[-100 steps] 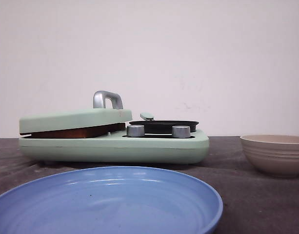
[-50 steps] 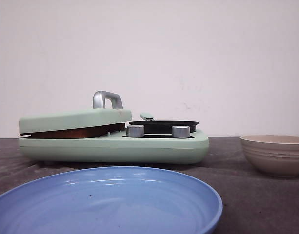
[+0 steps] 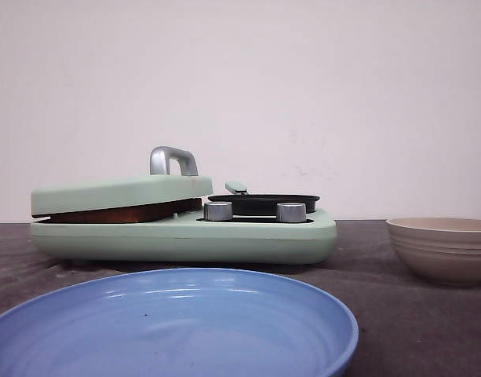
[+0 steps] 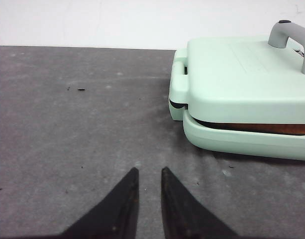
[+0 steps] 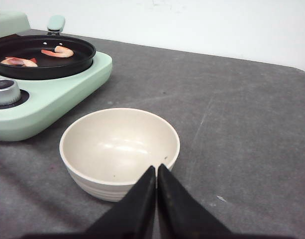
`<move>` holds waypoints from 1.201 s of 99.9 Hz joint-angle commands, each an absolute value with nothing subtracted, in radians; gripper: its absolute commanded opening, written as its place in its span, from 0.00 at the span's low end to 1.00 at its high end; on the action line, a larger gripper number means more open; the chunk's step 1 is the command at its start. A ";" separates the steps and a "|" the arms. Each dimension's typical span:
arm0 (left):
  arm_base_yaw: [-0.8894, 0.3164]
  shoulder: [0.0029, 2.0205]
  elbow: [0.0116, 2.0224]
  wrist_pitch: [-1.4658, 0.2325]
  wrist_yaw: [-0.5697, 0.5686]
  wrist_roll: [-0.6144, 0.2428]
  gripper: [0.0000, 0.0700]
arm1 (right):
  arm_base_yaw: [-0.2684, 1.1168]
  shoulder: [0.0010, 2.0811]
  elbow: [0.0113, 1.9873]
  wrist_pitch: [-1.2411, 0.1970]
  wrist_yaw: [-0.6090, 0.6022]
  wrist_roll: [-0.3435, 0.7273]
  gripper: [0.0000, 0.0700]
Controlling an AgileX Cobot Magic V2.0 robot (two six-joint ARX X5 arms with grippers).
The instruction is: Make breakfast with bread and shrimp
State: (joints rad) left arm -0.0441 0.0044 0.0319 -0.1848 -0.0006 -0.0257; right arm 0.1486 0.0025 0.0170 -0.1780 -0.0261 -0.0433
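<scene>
A pale mint-green breakfast maker (image 3: pixel 185 232) is sitting on the dark grey table (image 4: pixel 67 124), its long body running left to right across the front view. On its left half a hinged mint-green press lid (image 3: pixel 118 192) with a curved silver handle (image 3: pixel 173 159) is lying tilted, propped slightly open, and in the gap under it a thin golden-brown band is showing: the crust edge of the bread (image 3: pixel 126 212), lying flat between lid and base with that visible edge running left to right, parallel to the appliance's length; how many slices are lying there cannot be told. On the right half, behind two silver round knobs (image 3: pixel 218 210), a shallow black round frying pan (image 5: pixel 43 56) is sitting in its recess, its mint handle pointing away toward the back wall, and two pink curled shrimp (image 5: pixel 57 51) are lying inside it, apart from each other. A cream ribbed ceramic bowl (image 5: pixel 120 152) is standing just right of the appliance, and a wide blue plate (image 3: pixel 169 326) is lying nearest the camera. The left gripper (image 4: pixel 149 174) is hovering over bare table beside the lid's hinge end, its black fingers slightly parted and holding nothing. The right gripper (image 5: pixel 156 172) is hanging at the near rim of the bowl, fingers pressed together with nothing between them.
</scene>
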 commanded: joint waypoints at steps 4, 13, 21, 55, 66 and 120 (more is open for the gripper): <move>-0.046 0.003 0.014 -0.187 0.003 -0.027 0.00 | 0.150 0.004 0.012 -0.188 -0.026 -0.007 0.00; -0.046 0.003 0.014 -0.187 0.003 -0.027 0.00 | 0.150 0.004 0.012 -0.187 -0.026 -0.007 0.00; -0.046 0.003 0.014 -0.187 0.003 -0.027 0.00 | 0.150 0.004 0.012 -0.187 -0.025 -0.007 0.00; -0.046 0.003 0.014 -0.187 0.003 -0.027 0.00 | 0.150 0.004 0.012 -0.157 -0.026 -0.007 0.00; -0.046 0.003 0.014 -0.187 0.003 -0.027 0.00 | 0.150 0.004 0.012 -0.157 -0.026 -0.007 0.00; -0.046 0.003 0.014 -0.187 0.003 -0.027 0.00 | 0.150 0.004 0.012 -0.157 -0.026 -0.007 0.00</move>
State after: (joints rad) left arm -0.0441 0.0044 0.0319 -0.1848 -0.0006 -0.0257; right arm 0.1486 0.0025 0.0158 -0.1699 -0.0261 -0.0208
